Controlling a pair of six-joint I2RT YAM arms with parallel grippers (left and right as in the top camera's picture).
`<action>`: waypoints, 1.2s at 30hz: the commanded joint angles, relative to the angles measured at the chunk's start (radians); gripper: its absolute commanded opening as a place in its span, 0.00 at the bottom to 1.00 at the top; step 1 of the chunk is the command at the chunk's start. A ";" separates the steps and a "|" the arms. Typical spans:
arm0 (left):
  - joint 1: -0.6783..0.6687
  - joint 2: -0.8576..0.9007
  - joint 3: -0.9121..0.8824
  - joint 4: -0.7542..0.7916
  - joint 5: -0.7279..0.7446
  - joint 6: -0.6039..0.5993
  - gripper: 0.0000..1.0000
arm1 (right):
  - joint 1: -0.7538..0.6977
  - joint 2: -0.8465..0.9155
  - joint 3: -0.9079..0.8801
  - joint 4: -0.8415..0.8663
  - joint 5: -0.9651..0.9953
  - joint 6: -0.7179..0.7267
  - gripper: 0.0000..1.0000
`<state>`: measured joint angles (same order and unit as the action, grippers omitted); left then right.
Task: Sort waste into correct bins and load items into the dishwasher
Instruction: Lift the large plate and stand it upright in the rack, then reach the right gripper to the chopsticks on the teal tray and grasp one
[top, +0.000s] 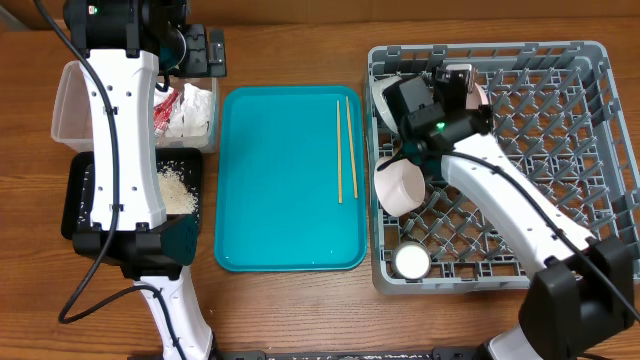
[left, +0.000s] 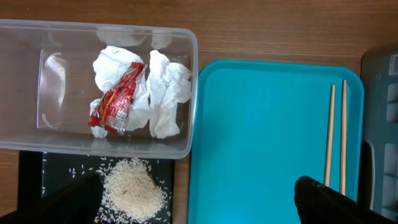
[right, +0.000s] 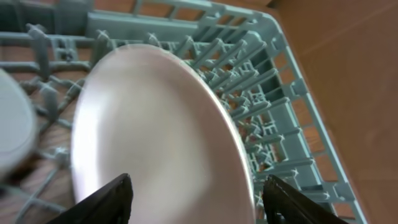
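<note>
The right hand (right: 196, 202), fingers spread, hovers over a pinkish-white plate (right: 155, 137) leaning in the grey dish rack (right: 292, 124) at the counter's right edge. Near the far-left corner, the left hand (left: 199, 205), also wide apart, hangs above the clear tub (left: 25, 81) holding the wrapper (left: 115, 102) and crumpled paper (left: 168, 93). Two chopsticks (top: 345, 150) lie on the teal tray (top: 280, 180) mid-counter.

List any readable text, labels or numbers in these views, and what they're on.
None legible.
red-and-white wrapper in the clear tub: some print, too small and crumpled to read.
teal tray, dish rack, plate, chopsticks: no markings visible.
</note>
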<state>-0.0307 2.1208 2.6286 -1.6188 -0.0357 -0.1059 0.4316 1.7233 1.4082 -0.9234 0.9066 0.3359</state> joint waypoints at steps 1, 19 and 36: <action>0.006 -0.015 0.018 0.003 -0.009 -0.014 1.00 | -0.004 -0.105 0.155 -0.033 -0.111 0.003 0.69; 0.006 -0.015 0.018 0.003 -0.009 -0.014 1.00 | 0.127 0.084 0.287 0.066 -0.828 0.040 0.63; 0.006 -0.015 0.018 0.003 -0.009 -0.014 1.00 | 0.171 0.476 0.287 0.072 -0.818 0.138 0.49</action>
<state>-0.0307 2.1208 2.6286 -1.6188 -0.0353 -0.1059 0.6060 2.1723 1.6928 -0.8581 0.0929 0.4595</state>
